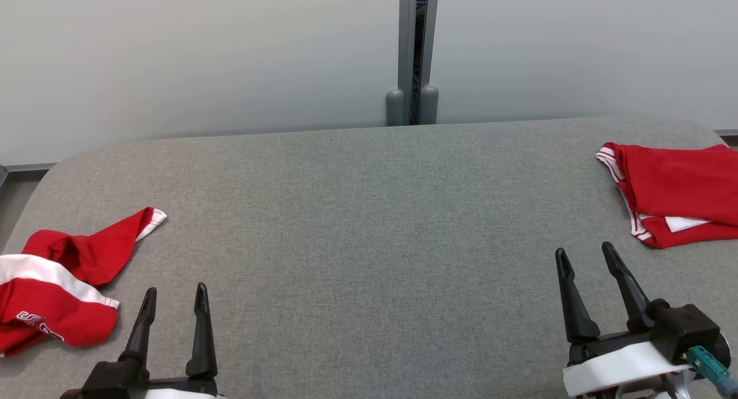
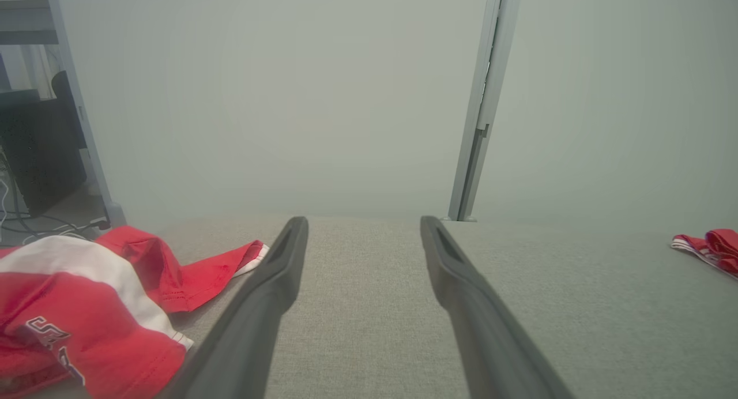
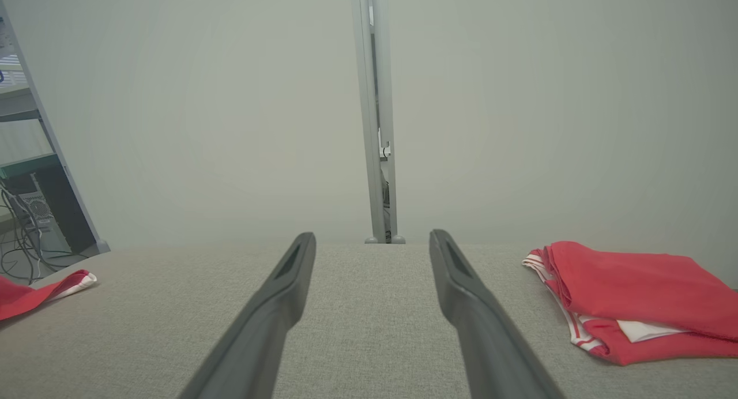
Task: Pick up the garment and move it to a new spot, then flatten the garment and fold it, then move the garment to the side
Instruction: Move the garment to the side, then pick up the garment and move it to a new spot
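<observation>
A crumpled red and white garment (image 1: 55,283) lies in a heap at the table's left edge, one sleeve stretched toward the middle; the left wrist view has this garment (image 2: 86,295) at lower left. My left gripper (image 1: 176,298) stands open just right of it, nothing between its fingers (image 2: 271,283). Over at the far right edge rests a folded red garment with white trim (image 1: 674,191), and in the right wrist view that folded piece (image 3: 634,295) sits to the right. My right gripper (image 1: 585,259) is open and empty in front of it.
The grey fabric-covered table (image 1: 369,226) has rounded corners and a pale partition wall behind it with a metal post (image 1: 412,53). Shelving and cables (image 2: 34,157) stand beyond the table's left end.
</observation>
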`<state>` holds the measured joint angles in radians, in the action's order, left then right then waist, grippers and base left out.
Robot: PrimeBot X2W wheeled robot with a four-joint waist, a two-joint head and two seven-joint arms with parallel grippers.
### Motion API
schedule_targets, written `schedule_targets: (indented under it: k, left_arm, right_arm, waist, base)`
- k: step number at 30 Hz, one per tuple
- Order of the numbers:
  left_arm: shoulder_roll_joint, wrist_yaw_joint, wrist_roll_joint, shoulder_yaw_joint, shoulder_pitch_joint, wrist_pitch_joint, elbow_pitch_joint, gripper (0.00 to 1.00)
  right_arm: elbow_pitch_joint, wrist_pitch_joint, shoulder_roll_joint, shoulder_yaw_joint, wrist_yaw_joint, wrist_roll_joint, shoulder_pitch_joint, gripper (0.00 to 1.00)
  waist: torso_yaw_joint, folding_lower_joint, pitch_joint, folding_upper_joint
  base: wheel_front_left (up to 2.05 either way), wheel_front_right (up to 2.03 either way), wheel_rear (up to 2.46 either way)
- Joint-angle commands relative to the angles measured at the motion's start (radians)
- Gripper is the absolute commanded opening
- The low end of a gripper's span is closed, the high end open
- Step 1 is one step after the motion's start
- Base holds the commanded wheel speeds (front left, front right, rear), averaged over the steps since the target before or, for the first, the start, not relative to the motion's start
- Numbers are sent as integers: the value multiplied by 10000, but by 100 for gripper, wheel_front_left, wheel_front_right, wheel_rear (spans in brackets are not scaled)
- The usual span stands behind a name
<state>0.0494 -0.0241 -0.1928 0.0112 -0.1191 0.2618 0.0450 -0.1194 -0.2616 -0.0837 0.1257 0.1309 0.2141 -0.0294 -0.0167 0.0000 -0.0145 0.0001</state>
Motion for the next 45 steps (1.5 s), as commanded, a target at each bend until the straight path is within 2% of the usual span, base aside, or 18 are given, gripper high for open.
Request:
schedule_targets:
  k: [1, 14, 24, 32, 45]
  left_arm:
    - [28, -29, 56, -27, 59, 44, 19, 100]
    - [27, -72, 13, 1, 260, 44, 166, 100]
    - [33, -375, -26, 195, 370, 26, -346, 100]
    - [30, -308, -86, 231, 388, 24, -845, 100]
    - [30, -490, -143, 273, 255, 24, -1050, 100]
  right_arm:
    - [-47, -46, -25, -36, 0, -53, 140, 100]
    - [33, -44, 2, 16, 0, -22, 148, 100]
    - [275, -46, -34, 114, 0, -13, 291, 100]
    - [415, -46, -54, 33, 0, -87, 340, 100]
    - [492, -46, -76, 196, 0, -56, 393, 100]
  waist:
    - [7, 0, -2, -1]
    - [271, 0, 25, -1]
    - [1578, 0, 76, -1]
    - [2539, 0, 133, -1]
    - [3647, 0, 80, -1]
  base:
    - [0, 0, 0]
    - [0, 0, 0]
    - [0, 0, 0]
    - [0, 0, 0]
    - [0, 0, 0]
